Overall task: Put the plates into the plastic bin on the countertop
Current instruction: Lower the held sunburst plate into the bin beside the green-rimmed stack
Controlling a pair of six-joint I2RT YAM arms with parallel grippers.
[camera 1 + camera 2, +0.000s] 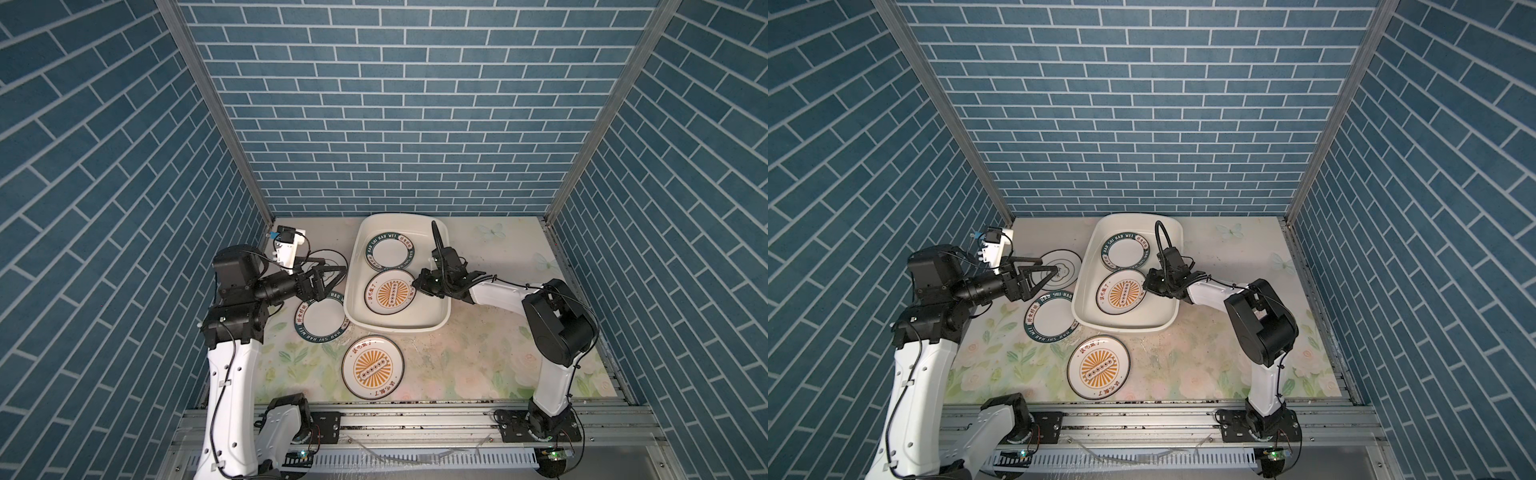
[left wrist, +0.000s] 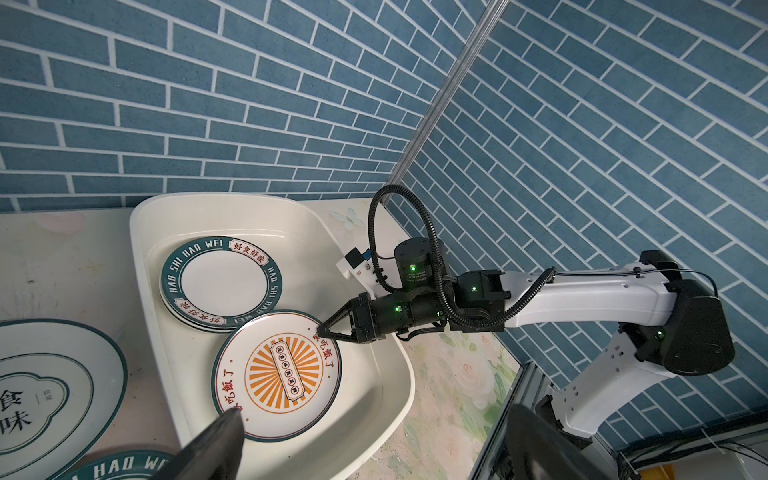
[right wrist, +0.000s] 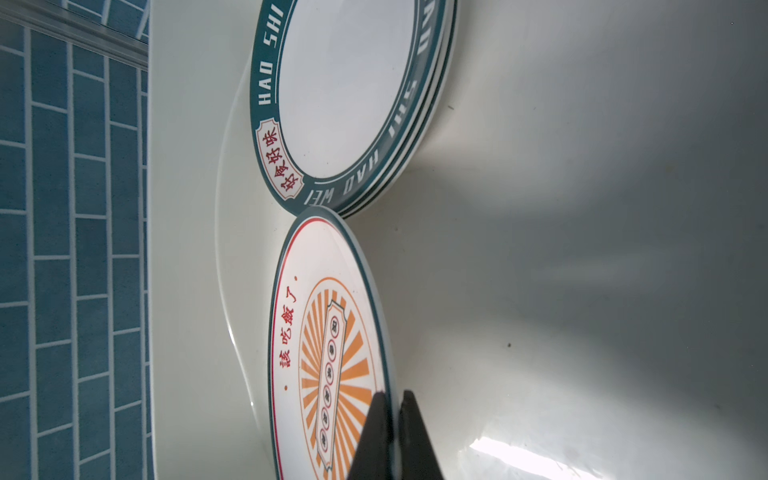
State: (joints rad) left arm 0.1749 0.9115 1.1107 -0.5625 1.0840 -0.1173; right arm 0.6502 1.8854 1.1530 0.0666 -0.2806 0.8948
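The plastic bin stands at the back middle of the countertop. Inside lies a stack of green-rimmed plates. Beside the stack is an orange sunburst plate, and my right gripper is shut on its rim. My left gripper hangs open left of the bin, over a ringed plate. A green-rimmed plate and another sunburst plate lie on the countertop.
Blue brick walls close in the back and both sides. An aluminium rail with both arm bases runs along the front edge. The green-rimmed plate on the countertop sits partly under the bin's front left corner.
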